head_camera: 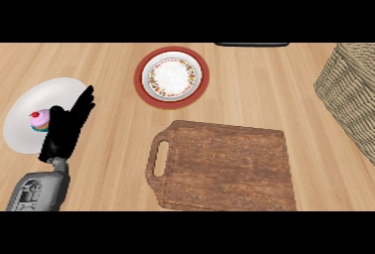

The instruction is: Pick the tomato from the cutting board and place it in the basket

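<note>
A brown wooden cutting board (227,168) with a handle slot on its left lies in the lower middle of the head view, and its top is bare. No tomato shows anywhere in the view. A woven wicker basket (353,94) stands at the right edge, partly cut off, and its inside is hidden. My left hand (66,131) rests open at the left with fingers pointing up, holding nothing, well left of the board. My right hand does not show.
A white plate (33,96) at the far left carries a pink cupcake (39,121), partly behind my left hand. A red-rimmed plate (172,77) sits beyond the board. A dark object (251,44) lies at the counter's far edge.
</note>
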### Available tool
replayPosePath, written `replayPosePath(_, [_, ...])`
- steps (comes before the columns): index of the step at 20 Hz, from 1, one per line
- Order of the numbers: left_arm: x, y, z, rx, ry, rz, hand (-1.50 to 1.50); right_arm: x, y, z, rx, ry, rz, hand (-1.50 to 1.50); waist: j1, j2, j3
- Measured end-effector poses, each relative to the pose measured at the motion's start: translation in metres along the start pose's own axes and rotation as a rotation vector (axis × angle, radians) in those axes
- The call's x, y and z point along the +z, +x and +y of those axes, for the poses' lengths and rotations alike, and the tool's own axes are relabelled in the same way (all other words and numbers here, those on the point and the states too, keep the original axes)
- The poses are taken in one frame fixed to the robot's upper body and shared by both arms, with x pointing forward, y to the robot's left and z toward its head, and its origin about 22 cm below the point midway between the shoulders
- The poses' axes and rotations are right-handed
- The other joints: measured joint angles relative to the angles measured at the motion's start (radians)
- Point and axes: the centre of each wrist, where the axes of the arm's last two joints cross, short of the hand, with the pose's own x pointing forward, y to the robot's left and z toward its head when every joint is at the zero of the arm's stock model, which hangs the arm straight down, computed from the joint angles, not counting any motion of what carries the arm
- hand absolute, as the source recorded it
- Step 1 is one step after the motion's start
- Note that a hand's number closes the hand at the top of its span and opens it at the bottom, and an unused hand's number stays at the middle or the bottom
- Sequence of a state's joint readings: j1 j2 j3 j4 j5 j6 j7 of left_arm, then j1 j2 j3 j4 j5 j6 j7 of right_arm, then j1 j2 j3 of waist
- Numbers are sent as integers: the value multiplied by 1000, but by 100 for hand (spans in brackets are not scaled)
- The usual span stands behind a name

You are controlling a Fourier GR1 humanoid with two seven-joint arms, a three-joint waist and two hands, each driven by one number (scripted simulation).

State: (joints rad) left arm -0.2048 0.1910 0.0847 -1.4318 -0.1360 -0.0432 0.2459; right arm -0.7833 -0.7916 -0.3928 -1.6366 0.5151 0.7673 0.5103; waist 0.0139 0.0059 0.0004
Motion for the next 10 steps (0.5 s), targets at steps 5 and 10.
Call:
replayPosePath(5, [0, -2, -8, -2, -5, 4, 0, -22, -47, 2, 9, 4, -7, 150, -1, 0, 0])
replayPosePath(10, [-7, -2, -8, 1, -1, 6, 0, -42, -87, 19, -13, 41, -47, 150, 0, 0, 0])
